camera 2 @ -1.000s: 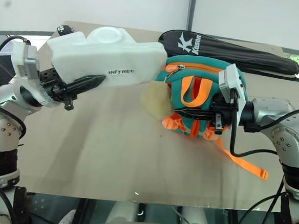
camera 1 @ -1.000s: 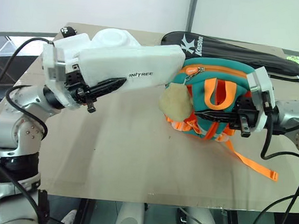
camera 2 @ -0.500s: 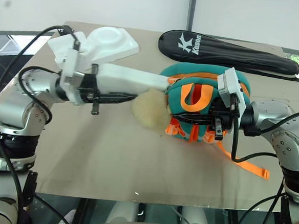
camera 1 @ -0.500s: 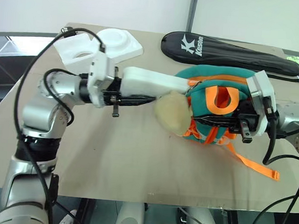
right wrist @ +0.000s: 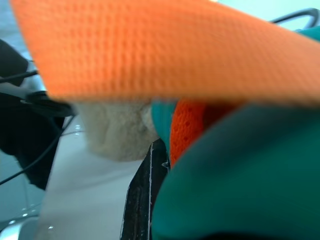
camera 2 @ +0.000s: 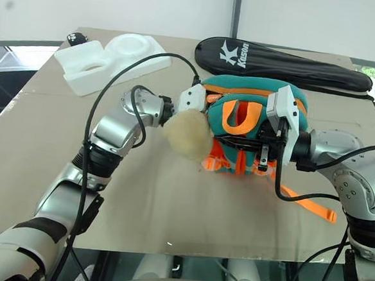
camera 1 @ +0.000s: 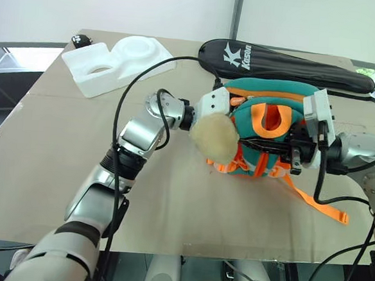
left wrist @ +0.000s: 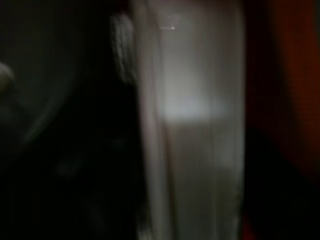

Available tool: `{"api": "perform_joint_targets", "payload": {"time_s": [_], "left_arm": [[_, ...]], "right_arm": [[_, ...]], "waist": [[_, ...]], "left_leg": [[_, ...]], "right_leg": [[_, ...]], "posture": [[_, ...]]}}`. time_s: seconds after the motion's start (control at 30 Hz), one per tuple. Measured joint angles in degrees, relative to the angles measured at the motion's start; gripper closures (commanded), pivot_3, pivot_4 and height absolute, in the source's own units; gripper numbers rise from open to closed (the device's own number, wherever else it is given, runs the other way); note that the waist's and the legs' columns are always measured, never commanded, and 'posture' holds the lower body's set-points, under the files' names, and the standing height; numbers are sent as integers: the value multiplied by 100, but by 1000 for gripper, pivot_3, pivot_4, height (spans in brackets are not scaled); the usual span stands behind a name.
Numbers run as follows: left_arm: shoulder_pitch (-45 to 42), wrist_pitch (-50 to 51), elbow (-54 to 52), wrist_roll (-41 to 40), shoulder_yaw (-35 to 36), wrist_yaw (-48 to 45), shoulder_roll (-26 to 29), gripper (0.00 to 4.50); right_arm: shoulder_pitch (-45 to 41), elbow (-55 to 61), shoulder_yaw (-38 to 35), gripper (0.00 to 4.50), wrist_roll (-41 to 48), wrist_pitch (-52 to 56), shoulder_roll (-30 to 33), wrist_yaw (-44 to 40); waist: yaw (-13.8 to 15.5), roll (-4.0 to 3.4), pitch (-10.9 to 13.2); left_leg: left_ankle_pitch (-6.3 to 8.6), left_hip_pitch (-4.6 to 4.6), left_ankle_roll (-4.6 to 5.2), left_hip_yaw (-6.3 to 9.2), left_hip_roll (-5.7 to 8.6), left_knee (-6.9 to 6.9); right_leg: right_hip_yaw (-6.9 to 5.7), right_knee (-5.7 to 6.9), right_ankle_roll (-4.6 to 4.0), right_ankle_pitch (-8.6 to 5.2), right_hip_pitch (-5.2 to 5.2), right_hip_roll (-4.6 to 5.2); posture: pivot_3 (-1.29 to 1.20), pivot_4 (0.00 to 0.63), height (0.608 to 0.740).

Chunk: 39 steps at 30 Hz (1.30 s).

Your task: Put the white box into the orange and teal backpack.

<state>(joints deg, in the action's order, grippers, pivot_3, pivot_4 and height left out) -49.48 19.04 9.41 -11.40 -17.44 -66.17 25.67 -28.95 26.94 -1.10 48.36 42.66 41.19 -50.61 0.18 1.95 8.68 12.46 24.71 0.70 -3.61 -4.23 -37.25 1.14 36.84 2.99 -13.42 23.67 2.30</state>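
At the middle of the tabletop (camera 1: 170, 197): orange and teal backpack (camera 1: 275, 98), lying with its mouth turned toward the robot's left.

Change noted: a second ago the white box was held aloft well to the left of the backpack. Half a second ago its end was at the mouth. Now the left wrist (camera 1: 214, 106) is pushed up to the mouth, with the left tool inside.

- White box (left wrist: 195, 125): seen in the left wrist view as a pale slab in the dark interior, with orange lining beside it. Judged inside the backpack.
- Left tool: cannot tell whether it is spread or pressed together. Release is unconfirmed.
- Right tool (camera 1: 248, 143): pressed together, pinching the backpack's front fabric and steadying it from the right.

Meaning for the task: insertion looks nearly complete. What likely remains is letting go and drawing the left arm out without dragging the box back.

Other items, placed from the backpack:
- Beige pompom (camera 1: 215, 137): hanging at the mouth, touching the left wrist. It may snag on withdrawal.
- Black racket bag (camera 1: 289, 63): just behind.
- White foam tray (camera 1: 119, 62): well apart, behind and to the left.
- Loose orange strap (camera 1: 318, 204): trailing forward and to the right.
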Motion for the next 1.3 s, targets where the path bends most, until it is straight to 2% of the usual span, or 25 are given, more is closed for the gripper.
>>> {"api": "perform_joint_targets", "payload": {"time_s": [0.17, 0.23, 0.33, 0.37, 0.43, 0.53, 0.63, 0.7, 0.77, 0.8, 0.87, 0.97, 1.03, 1.1, 1.23, 1.3], "left_arm": [[576, 1566, -672, -1271, 1162, -29, 614, 61], [814, 3255, -768, -2547, 2283, 19, 1117, 61], [1294, 4738, -915, -3627, 3235, 97, 1604, 61], [1419, 5159, -1000, -3952, 3446, 210, 1582, 61], [1461, 6025, -1156, -4661, 3763, 706, 1187, 61], [1288, 6657, -1240, -5294, 4121, 1678, 367, 61], [1236, 6919, -1439, -5780, 4193, 2849, -680, 61], [1236, 6940, -1507, -5995, 4192, 3545, -1182, 61], [1236, 6938, -1520, -6163, 4163, 3903, -1407, 61], [1235, 6909, -1509, -6343, 4171, 4276, -1621, 594], [1236, 6861, -1486, -6475, 4158, 4592, -1757, 1233], [1232, 6732, -1472, -6654, 4145, 4922, -1769, 2634], [1209, 6635, -1438, -6769, 4097, 5023, -1695, 3219], [1059, 6564, -1415, -6942, 4037, 4996, -1427, 3225], [599, 6553, -1014, -7346, 4015, 4580, -280, 3252], [569, 6442, -795, -7497, 4268, 4417, 222, 3271]], "right_arm": [[70, 11, 12, 4500, -125, 0, -32, 194], [65, -86, 10, 4500, -245, -41, -43, 239], [69, -126, 5, 4500, -273, -52, -61, 201], [69, -129, -3, 4500, -266, -52, -61, 171], [57, -121, 0, 4500, -190, -48, -89, 76], [49, -100, 7, 4500, -105, -33, -100, 2], [49, -76, 22, 4500, -133, -35, -101, 5], [51, -73, 23, 4500, -188, -35, -101, 49], [51, -72, 23, 4500, -225, -36, -101, 76], [66, -70, 17, 4500, -252, -40, -102, 113], [73, -69, 7, 4500, -276, -44, -101, 150], [138, -61, -101, 4500, -290, -51, -126, 308], [169, -46, -183, 4500, -301, -51, -201, 500], [220, -50, -271, 4500, -289, -44, -345, 802], [152, -121, -656, 4500, 206, 9, -697, 1275], [119, -376, -1028, 4500, 218, 57, -719, 1695]], "waist": [[-133, -3, 2], [-147, -3, 2], [-144, -4, 3], [-110, -4, 4], [18, 3, 8], [97, 6, 7], [65, 8, 7], [30, 7, 7], [9, 7, 7], [8, 6, 6], [13, 6, 6], [27, 6, 6], [45, 6, 6], [54, 6, 6], [20, 4, 10], [4, 4, 10]], "left_leg": [[0, -2, 0, 2, -6, -1], [0, -4, 0, 5, -8, -1], [0, -2, 0, 7, -7, -1], [0, 1, 0, 6, -5, -1], [0, 9, -1, 17, 4, -10], [-1, 8, 1, 26, 15, -22], [-1, 1, 1, 27, 18, -28], [-2, -3, 1, 32, 16, -23], [-2, -4, 0, 39, 13, -17], [-2, -3, 0, 45, 11, -14], [-2, 0, 0, 49, 11, -12], [-2, 0, 0, 43, 12, -13], [-2, 1, 0, 40, 13, -15], [-2, 2, 0, 42, 13, -15], [-2, 1, -1, 41, 10, -9], [-2, 2, -1, 36, 10, -8]], "right_leg": [[5, 5, 0, 1, 2, -5], [2, 9, 1, 0, 2, -5], [-2, 6, 2, -1, 0, -1], [-6, 5, 2, -1, -1, 4], [-27, 4, 4, 0, -8, 17], [-20, 3, 5, 1, -23, 17], [-12, 2, 8, 4, -32, 16], [-8, 4, 7, 4, -31, 5], [-8, 4, 5, 4, -29, -3], [-10, 5, 3, 3, -29, -7], [-12, 4, 2, 3, -27, -9], [-9, 2, 3, 3, -27, -8], [-5, 1, 3, 3, -27, -8], [-7, 2, 3, 4, -27, -8], [2, 6, 1, 3, -19, -17], [4, 3, 1, 3, -19, -16]], "posture": [[0, 150, 740], [0, 150, 740], [0, 150, 740], [0, 150, 740], [0, 150, 740], [0, 150, 740], [0, 150, 740], [0, 150, 740], [0, 150, 740], [0, 150, 740], [0, 150, 740], [0, 150, 740], [0, 150, 740], [0, 150, 740], [0, 150, 740], [0, 150, 740]]}}
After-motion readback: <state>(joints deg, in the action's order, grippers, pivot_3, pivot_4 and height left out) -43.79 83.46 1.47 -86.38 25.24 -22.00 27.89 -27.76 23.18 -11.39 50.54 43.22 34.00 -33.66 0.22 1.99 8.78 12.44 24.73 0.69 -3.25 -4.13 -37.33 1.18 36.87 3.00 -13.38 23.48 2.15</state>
